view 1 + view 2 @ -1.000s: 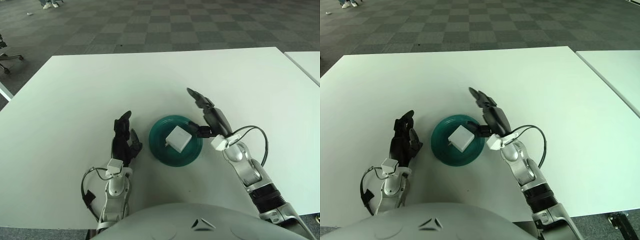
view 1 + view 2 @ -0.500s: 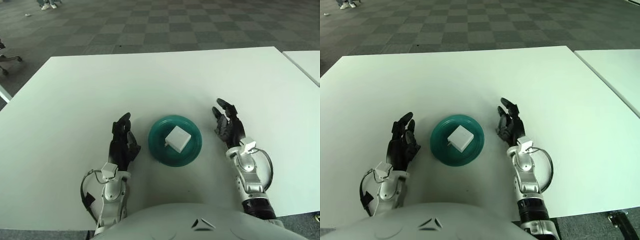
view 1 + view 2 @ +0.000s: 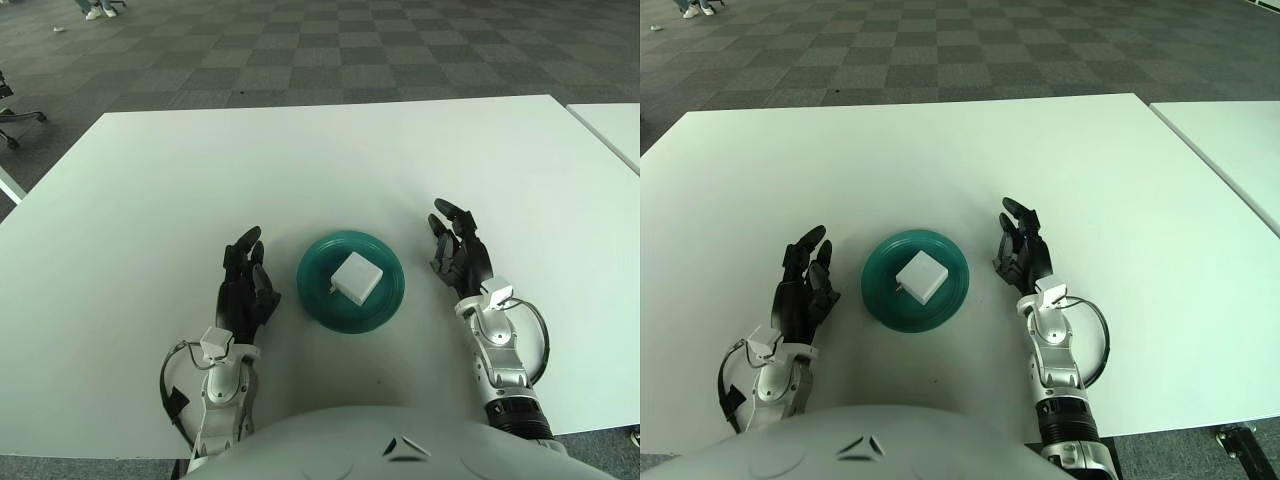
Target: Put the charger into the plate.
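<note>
A white table (image 3: pixel 300 160) fills most of the view. Beyond its far edge, at 12 o'clock, lies grey checkered carpet (image 3: pixel 330 50). A second white table (image 3: pixel 612 125) shows at 3 o'clock, a chair base (image 3: pixel 15 112) at 10 o'clock.

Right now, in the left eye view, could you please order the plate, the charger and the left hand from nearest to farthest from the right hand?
1. The plate: its right rim lies just left of the right hand.
2. The charger: on the middle of the plate, farther left.
3. The left hand: beyond the plate's left side, farthest.
</note>
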`<state>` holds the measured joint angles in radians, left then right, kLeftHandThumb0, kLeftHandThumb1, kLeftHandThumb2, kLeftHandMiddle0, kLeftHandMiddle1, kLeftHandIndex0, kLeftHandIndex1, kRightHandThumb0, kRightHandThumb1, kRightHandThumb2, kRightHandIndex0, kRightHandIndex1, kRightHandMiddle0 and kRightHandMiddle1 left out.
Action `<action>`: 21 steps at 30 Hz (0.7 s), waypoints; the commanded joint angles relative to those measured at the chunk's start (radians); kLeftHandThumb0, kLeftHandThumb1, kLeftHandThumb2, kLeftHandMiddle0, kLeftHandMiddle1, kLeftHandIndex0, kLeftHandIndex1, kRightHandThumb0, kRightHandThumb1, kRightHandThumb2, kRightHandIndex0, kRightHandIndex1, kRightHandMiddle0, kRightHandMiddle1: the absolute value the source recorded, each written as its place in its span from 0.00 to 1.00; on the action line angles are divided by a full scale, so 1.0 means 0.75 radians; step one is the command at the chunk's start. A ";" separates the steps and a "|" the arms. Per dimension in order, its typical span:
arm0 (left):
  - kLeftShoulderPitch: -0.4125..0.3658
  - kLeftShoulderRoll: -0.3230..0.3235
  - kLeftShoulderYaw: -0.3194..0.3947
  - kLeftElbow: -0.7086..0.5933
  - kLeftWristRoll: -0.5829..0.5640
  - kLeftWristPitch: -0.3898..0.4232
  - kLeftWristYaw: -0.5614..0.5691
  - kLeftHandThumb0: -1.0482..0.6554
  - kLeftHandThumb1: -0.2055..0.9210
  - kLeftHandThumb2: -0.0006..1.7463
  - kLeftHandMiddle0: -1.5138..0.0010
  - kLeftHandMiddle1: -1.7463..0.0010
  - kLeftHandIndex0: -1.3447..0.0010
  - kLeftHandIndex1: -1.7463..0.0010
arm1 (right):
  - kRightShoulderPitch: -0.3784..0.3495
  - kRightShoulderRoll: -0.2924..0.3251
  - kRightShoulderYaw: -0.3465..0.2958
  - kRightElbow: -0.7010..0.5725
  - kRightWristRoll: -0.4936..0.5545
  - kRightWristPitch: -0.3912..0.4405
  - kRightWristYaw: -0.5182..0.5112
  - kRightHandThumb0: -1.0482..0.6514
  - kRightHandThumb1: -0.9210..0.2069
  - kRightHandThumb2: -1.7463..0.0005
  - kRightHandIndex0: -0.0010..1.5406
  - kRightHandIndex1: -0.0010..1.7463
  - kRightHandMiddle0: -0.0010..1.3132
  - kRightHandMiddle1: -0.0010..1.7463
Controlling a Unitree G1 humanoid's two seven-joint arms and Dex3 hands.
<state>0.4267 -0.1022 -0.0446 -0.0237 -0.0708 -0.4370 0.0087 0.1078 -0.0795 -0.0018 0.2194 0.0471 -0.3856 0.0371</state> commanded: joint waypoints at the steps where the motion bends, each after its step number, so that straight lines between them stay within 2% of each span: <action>1: 0.030 0.011 0.010 0.014 -0.015 0.044 -0.011 0.12 1.00 0.55 0.80 0.98 1.00 0.54 | 0.076 -0.010 -0.007 0.103 -0.019 0.019 0.016 0.07 0.00 0.44 0.12 0.00 0.00 0.28; 6: 0.032 0.013 0.019 0.012 -0.025 0.061 -0.018 0.12 1.00 0.55 0.80 0.99 1.00 0.54 | 0.092 0.038 -0.009 0.159 0.001 -0.033 0.013 0.07 0.00 0.43 0.11 0.00 0.00 0.27; 11: 0.034 0.015 0.020 0.009 -0.017 0.068 -0.023 0.11 1.00 0.55 0.80 0.99 1.00 0.54 | 0.106 0.095 -0.002 0.185 -0.006 -0.100 -0.014 0.08 0.00 0.43 0.12 0.01 0.00 0.31; 21: 0.033 0.029 0.012 0.017 -0.033 0.068 -0.068 0.09 1.00 0.55 0.78 0.98 1.00 0.53 | 0.109 0.112 -0.008 0.241 0.024 -0.173 0.017 0.10 0.00 0.46 0.13 0.01 0.00 0.37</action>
<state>0.4358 -0.0851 -0.0365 -0.0368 -0.0812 -0.4163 -0.0308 0.1079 -0.0368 -0.0183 0.2764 0.0669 -0.5016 0.0442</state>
